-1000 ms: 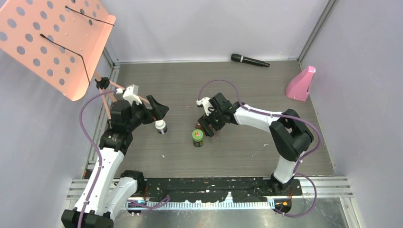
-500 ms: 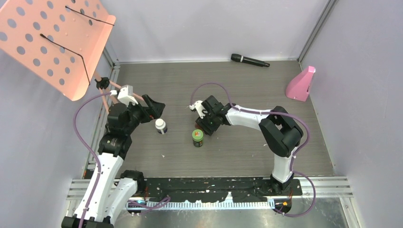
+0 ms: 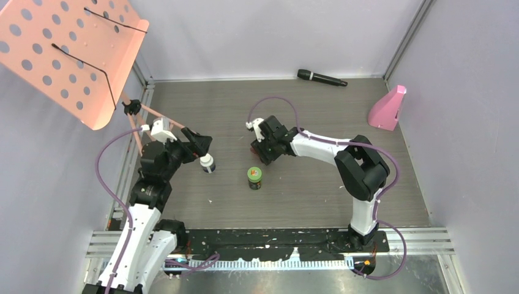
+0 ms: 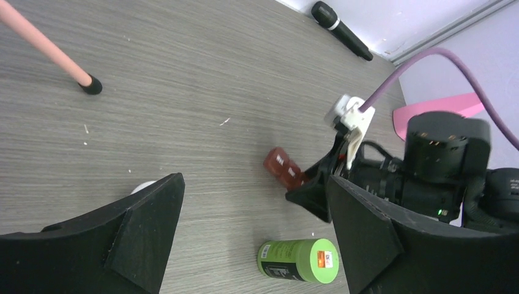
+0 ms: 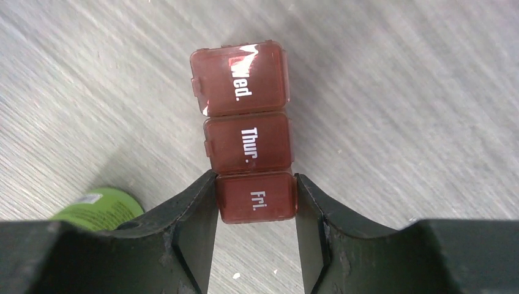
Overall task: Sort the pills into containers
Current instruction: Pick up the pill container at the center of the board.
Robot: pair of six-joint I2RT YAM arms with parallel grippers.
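My right gripper [image 5: 256,196] is shut on the brown case [image 5: 245,131], its fingertips [image 5: 199,202] clamping the "Fri." end, with "Thur." and "Wed." sticking out ahead. From above, that gripper [image 3: 259,150] holds the case [image 3: 253,147] just behind the green-lidded bottle [image 3: 254,177]. The bottle [image 4: 298,260] stands upright on the table. My left gripper [image 4: 254,214] is open with nothing between its fingers. It hovers [image 3: 199,146] high above the white bottle [image 3: 207,163], of which only an edge [image 4: 144,185] peeks past the left finger. No loose pills show.
A black microphone [image 3: 322,78] lies at the back edge. A pink wedge-shaped object [image 3: 388,108] stands at the right wall. A pink perforated music stand [image 3: 67,49] overhangs the far left, its leg [image 4: 43,46] resting on the table.
My right gripper has closed on the brown case and drawn it back, away from the green-lidded bottle. The left arm has shifted slightly towards the white bottle, still open.
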